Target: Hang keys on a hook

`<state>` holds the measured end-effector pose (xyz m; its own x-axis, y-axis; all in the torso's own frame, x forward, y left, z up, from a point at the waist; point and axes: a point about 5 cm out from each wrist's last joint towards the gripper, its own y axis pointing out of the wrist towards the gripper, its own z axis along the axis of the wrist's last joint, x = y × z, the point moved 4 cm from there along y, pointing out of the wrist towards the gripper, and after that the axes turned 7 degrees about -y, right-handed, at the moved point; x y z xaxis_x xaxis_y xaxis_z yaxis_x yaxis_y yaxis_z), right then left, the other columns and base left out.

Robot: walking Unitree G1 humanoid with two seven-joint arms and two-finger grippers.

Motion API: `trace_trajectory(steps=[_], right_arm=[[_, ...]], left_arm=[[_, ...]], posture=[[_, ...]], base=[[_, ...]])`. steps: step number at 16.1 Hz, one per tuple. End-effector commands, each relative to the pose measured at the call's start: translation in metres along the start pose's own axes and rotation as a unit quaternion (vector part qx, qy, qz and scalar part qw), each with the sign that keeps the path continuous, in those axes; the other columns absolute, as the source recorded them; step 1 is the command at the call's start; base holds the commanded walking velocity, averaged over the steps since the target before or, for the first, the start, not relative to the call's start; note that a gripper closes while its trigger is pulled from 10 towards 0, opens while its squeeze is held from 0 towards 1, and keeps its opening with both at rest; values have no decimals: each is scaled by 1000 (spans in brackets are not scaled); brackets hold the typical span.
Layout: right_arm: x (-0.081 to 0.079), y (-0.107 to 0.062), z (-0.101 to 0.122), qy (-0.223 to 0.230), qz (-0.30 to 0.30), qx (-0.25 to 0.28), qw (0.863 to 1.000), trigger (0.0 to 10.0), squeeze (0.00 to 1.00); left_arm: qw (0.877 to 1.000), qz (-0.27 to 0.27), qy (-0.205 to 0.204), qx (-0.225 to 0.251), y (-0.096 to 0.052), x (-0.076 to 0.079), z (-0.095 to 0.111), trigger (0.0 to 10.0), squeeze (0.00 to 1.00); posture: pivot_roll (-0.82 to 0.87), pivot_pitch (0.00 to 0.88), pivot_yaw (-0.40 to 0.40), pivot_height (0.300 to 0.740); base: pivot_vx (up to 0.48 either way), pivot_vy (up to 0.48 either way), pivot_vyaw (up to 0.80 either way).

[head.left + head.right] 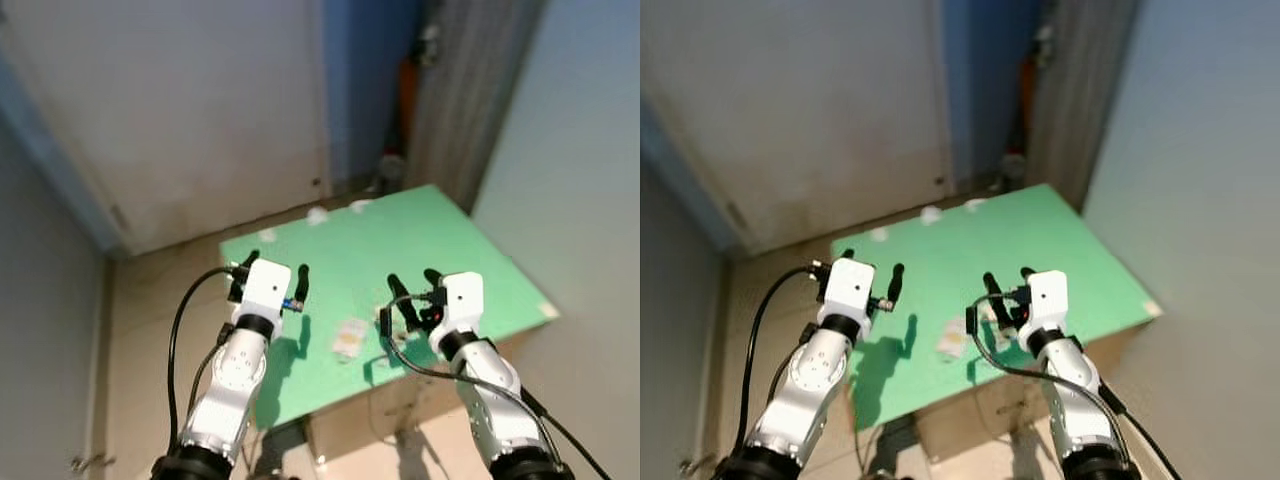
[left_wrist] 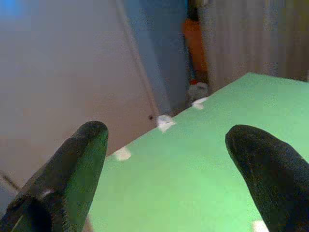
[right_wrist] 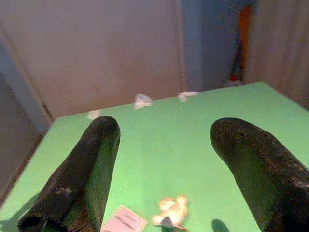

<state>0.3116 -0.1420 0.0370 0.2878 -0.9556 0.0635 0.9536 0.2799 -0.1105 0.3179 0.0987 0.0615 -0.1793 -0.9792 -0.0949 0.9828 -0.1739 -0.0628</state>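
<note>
A small pale key bunch [image 1: 348,338] lies next to a pinkish card [image 3: 124,220] on the green tabletop [image 1: 400,240], close to its near edge. In the right wrist view the keys [image 3: 170,213] show just below and between the fingers. My right gripper [image 1: 415,285] hovers open over the table, slightly right of the keys. Over the table's left part, my left gripper [image 1: 273,272] is also open, with nothing between its fingers [image 2: 72,164]. I can make out no hook.
White scraps [image 1: 316,214] sit along the table's far edge. Behind stand a white door [image 1: 180,110], a blue wall strip, an orange object [image 1: 405,85] and a grey curtain [image 1: 470,90]. A pale wall [image 1: 580,150] closes the right side. Beige floor [image 1: 140,330] lies left.
</note>
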Motion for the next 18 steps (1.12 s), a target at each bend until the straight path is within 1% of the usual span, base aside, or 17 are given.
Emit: trace_trajectory(steps=[1, 3, 5, 8, 10, 11, 12, 15, 18], right_arm=[[0, 2, 2, -2, 3, 1, 1000, 10000, 0], [-2, 1, 1, -1, 6, 0, 1000, 10000, 0], [-4, 1, 0, 0, 9, 0, 1000, 10000, 0], [-5, 1, -1, 2, 13, -2, 1000, 10000, 0], [-5, 1, -1, 2, 15, -3, 1000, 10000, 0], [-5, 0, -2, 1, 17, -6, 1000, 10000, 0], [-5, 0, -2, 1, 20, -6, 1000, 10000, 0], [-8, -1, -4, -5, 33, -13, 999, 10000, 0], [-7, -5, -7, -12, 41, -24, 999, 10000, 0]], left_arm=[[1000, 4, 7, 2, 2, 0, 3, 10000, 0], [1000, 10, 12, 3, 2, -3, 3, 10000, 0], [1000, 9, 17, 2, 1, -1, 2, 10000, 0], [1000, 3, 4, 0, 1, 3, 1, 10000, 0], [1000, 5, 6, 0, 2, 3, 1, 10000, 0], [1000, -1, -2, -7, 3, 6, 0, 10000, 0], [1000, -11, 1, -26, 5, 9, -5, 10000, 0], [999, -39, -6, -25, 12, 26, 2, 10000, 0], [998, -30, -37, -52, 21, 28, 0, 10000, 0]], posture=[[-210, 0, 98, 740], [-206, 0, 99, 740], [-204, 0, 100, 740], [-202, 0, 100, 740], [-202, 0, 97, 740], [-204, 0, 97, 740], [-203, 0, 96, 740], [-203, 0, 87, 740], [-220, 3, 81, 740]], base=[[382, -285, 0], [369, -302, 0], [336, -339, 0], [330, -339, 0], [0, -120, 0], [0, 0, 0], [0, 0, 0], [0, 0, 0], [0, 0, 0]])
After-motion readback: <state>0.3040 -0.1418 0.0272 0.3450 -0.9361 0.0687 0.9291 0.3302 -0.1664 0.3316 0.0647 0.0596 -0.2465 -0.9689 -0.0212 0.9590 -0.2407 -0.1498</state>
